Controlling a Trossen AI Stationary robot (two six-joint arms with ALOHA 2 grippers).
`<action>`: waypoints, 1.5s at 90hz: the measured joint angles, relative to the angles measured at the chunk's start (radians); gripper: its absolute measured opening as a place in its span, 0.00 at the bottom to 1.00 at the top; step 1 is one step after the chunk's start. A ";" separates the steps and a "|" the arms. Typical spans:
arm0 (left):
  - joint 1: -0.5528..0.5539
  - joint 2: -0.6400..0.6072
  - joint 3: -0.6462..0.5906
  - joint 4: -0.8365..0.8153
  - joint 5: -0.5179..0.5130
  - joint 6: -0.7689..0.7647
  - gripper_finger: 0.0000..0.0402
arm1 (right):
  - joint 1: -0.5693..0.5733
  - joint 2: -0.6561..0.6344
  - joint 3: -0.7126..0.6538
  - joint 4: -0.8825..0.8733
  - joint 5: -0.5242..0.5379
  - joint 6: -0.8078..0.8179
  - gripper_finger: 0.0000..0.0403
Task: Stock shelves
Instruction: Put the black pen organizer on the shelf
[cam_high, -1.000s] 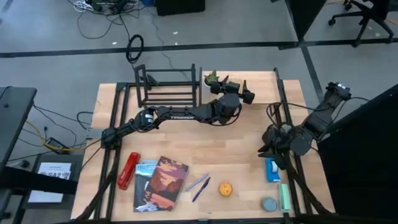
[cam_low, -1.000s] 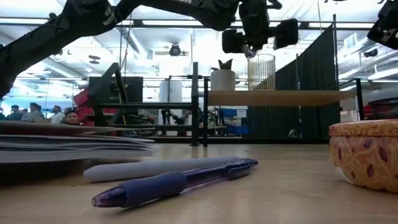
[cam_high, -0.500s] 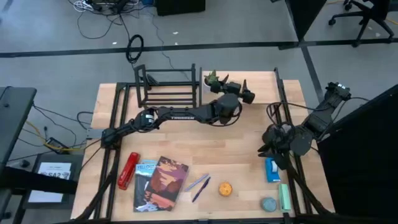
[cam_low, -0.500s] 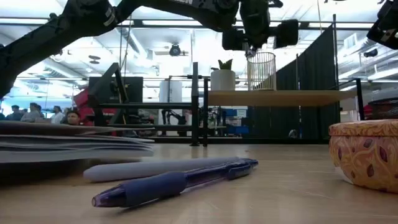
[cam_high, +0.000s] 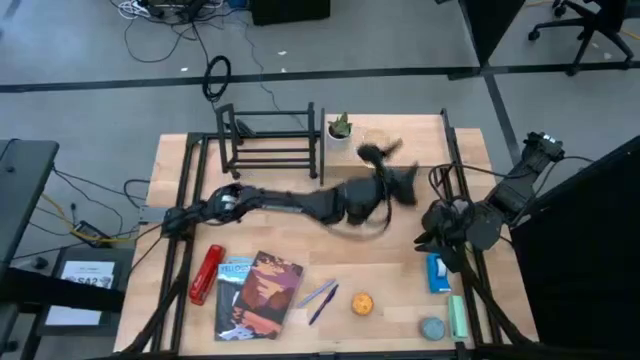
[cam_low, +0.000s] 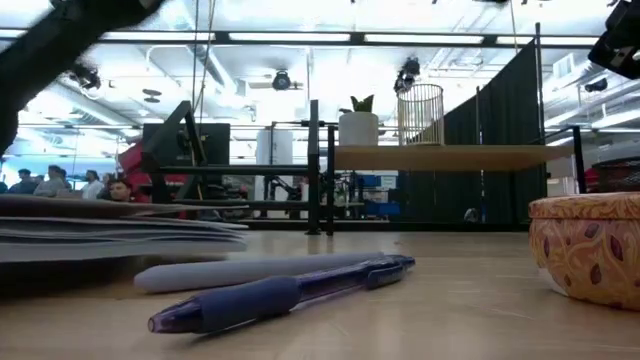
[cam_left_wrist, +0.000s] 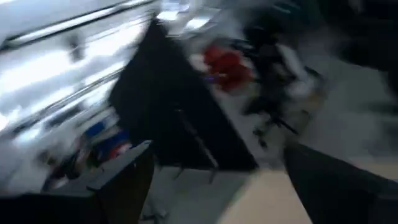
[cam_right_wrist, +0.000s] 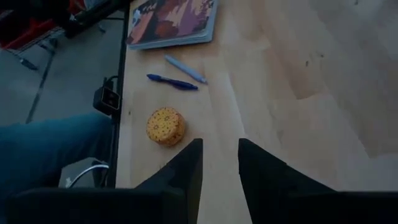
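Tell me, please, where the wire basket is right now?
In the low view the wire basket stands upright on the pale wooden shelf, just right of the small potted plant.

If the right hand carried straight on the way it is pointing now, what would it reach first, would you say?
Probably bare tabletop. In the wrist view the right hand points over open wood, with the round patterned tin and the two pens off to one side. Depth is hard to judge.
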 joint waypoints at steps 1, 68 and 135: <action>-0.009 -0.006 0.000 -0.040 0.006 -0.027 0.70 | 0.000 0.000 0.000 0.000 0.000 -0.002 0.19; 0.215 -0.080 -0.510 0.085 0.724 -0.743 0.00 | -0.001 0.000 0.000 0.008 0.026 -0.050 0.19; 0.311 -0.082 -0.528 0.161 0.775 -0.697 0.00 | -0.002 0.000 0.000 0.017 0.031 -0.050 0.19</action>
